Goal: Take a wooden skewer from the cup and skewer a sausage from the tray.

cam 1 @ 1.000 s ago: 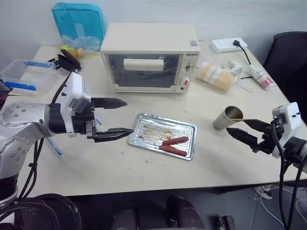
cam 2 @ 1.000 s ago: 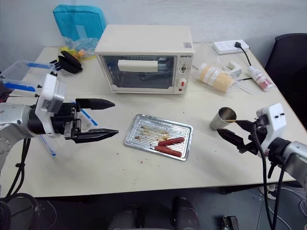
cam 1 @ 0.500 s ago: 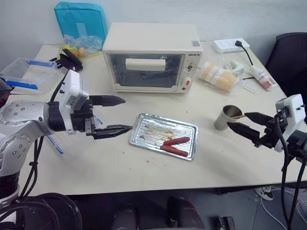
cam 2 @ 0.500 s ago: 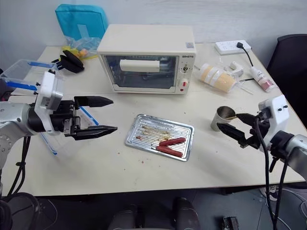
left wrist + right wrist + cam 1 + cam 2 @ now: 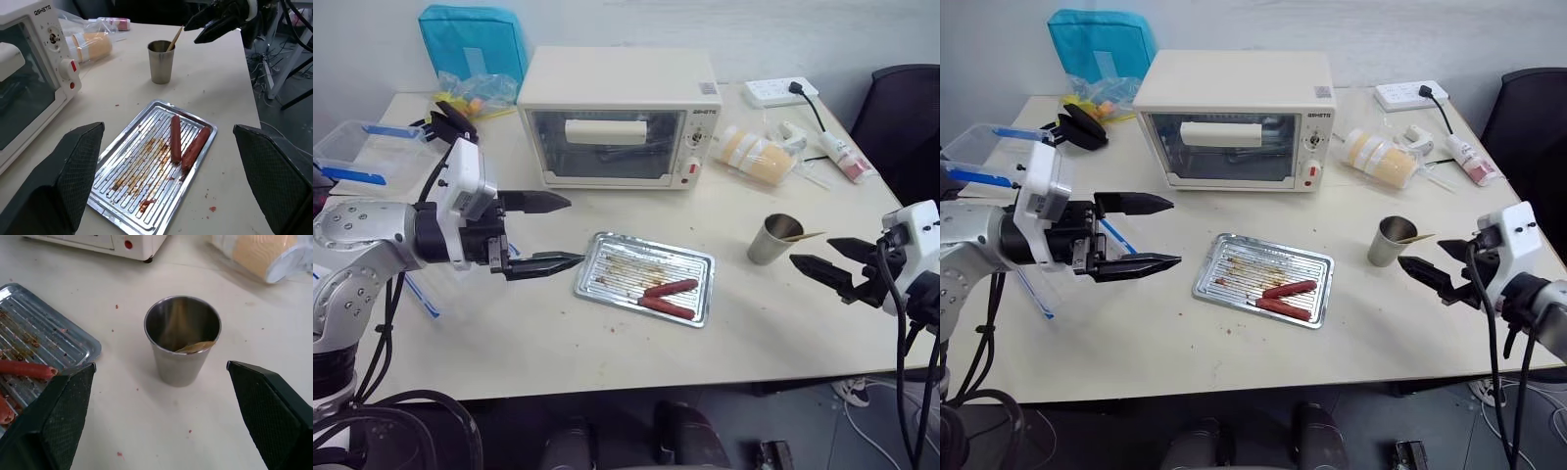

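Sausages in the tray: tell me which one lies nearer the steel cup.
The sausage lying farther from the table's front edge is nearer the cup; the other sausage lies beside it, toward the tray's front rim.

Skewer [image 5: 803,236] leaning in cup [image 5: 771,239]; sausages [image 5: 670,289] on tray [image 5: 607,247].

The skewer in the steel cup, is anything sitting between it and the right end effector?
Nothing visible does. The right end effector hangs open beside the cup, bare table between them, and the skewer leans over the rim toward it.
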